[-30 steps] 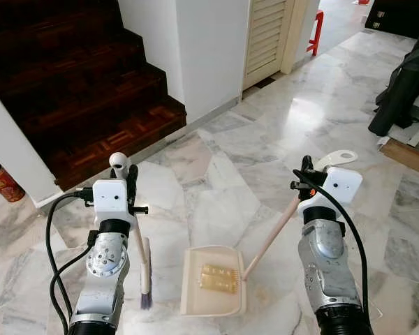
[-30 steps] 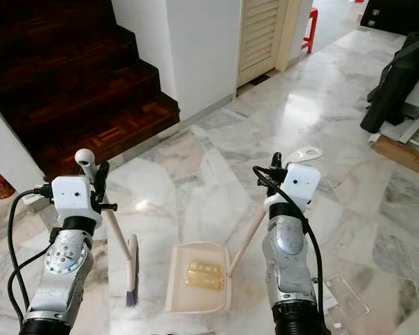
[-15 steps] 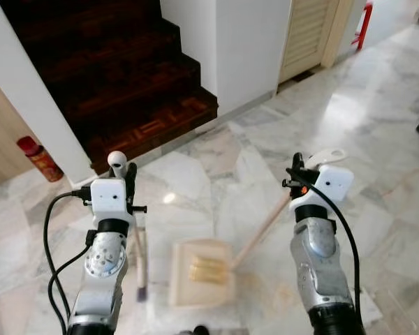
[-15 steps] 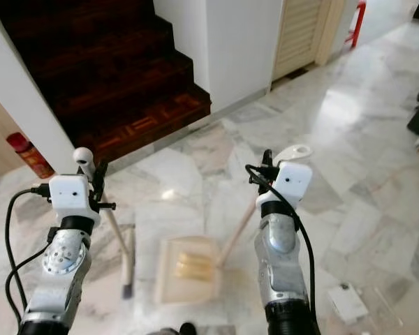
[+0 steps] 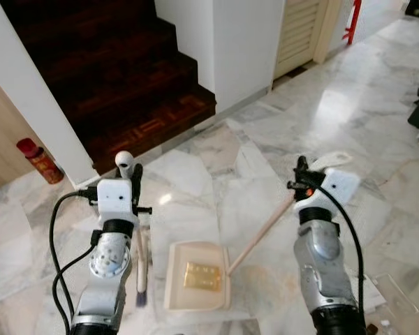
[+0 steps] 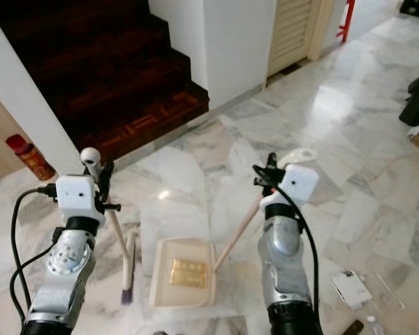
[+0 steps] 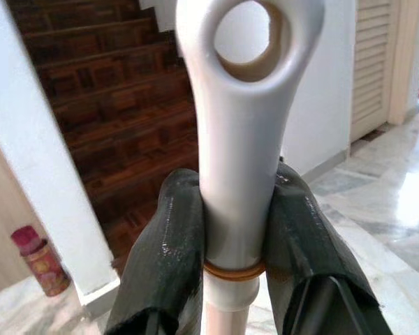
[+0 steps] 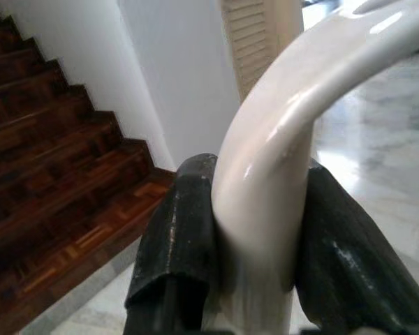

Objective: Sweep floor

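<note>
Your left gripper (image 7: 237,230) pinches the broom (image 5: 140,259) just below the looped top of its handle, both black fingers pressed against the grey plastic; the brush head hangs near the marble floor (image 5: 377,132), bristles beside the dustpan (image 5: 195,286). Your right gripper (image 8: 255,230) is clamped on the pan's curved white handle, the long stick slanting down to the cream tray, which sits flat on the floor between your two arms. A gold-coloured object (image 5: 200,275) already lies inside the tray. Dark stairs (image 5: 119,77) rise ahead on the left, with a red canister (image 5: 39,160) by the wall.

The step in hand looks like carrying the pair to the next patch, or drawing debris toward the pan. To do it well, keep the tray's front lip flush to the marble so nothing slides beneath, hold it level so the gold piece stays put, and drag the bristles in short strokes toward the lip. Both grips sit high on long handles, so expect the heads to swing; move slowly.
</note>
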### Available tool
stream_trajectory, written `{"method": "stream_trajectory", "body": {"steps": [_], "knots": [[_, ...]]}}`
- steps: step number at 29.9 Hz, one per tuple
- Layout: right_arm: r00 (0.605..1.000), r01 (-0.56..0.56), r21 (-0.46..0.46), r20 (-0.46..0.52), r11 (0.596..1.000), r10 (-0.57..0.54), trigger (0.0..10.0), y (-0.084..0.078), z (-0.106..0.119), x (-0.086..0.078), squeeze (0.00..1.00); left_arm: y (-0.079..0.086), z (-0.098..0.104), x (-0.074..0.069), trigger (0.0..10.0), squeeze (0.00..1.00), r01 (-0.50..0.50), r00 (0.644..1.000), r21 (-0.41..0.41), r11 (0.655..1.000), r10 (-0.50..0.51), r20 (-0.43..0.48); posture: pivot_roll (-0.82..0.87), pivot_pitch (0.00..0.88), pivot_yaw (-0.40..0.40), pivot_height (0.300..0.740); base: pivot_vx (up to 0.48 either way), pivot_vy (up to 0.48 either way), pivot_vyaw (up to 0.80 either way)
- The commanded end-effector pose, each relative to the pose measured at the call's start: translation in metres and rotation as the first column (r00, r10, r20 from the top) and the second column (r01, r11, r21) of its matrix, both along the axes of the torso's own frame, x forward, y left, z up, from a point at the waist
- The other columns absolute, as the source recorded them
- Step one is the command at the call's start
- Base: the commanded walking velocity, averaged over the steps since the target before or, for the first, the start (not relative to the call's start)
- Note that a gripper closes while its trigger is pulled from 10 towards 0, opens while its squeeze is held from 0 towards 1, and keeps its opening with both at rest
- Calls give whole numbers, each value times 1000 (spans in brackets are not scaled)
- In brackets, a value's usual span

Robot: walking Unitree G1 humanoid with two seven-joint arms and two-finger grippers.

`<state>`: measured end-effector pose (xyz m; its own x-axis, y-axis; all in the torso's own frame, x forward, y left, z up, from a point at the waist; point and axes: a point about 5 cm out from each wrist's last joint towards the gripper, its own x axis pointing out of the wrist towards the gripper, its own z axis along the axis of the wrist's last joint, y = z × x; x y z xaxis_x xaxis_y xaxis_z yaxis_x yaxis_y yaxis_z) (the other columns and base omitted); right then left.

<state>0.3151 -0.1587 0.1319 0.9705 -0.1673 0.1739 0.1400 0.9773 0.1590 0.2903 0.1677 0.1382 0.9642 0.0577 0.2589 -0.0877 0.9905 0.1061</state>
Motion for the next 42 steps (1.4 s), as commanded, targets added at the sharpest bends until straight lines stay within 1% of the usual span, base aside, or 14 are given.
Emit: {"method": "stream_trajectory", "body": {"steps": [1, 7, 10, 37, 42], "knots": [[998, -20, 8, 53, 1000, 19, 10000, 8, 11, 2, 0, 5, 12, 0, 10000, 0, -14, 999, 20, 1000, 13, 47, 87, 80, 67, 740, 0, 244, 488], [998, -24, 9, 50, 1000, 24, 10000, 9, 11, 2, 0, 5, 12, 0, 10000, 0, -14, 999, 20, 1000, 13, 47, 90, 81, 68, 740, 0, 245, 740], [998, -28, 26, 48, 999, 27, 10000, 10, 10, 2, 0, 4, 12, 1, 10000, 0, -11, 999, 20, 1000, 10, 45, 91, 82, 69, 740, 0, 244, 0], [998, -38, 11, 41, 999, 37, 10000, 12, 10, 1, 0, 3, 13, 1, 10000, 0, -12, 999, 13, 1000, 12, 41, 84, 109, 68, 740, 0, 246, 0], [999, -36, 11, 41, 999, 36, 10000, 12, 10, 0, 0, 3, 13, 1, 10000, 0, -14, 999, 12, 1000, 14, 41, 89, 113, 66, 740, 0, 246, 669]]}}
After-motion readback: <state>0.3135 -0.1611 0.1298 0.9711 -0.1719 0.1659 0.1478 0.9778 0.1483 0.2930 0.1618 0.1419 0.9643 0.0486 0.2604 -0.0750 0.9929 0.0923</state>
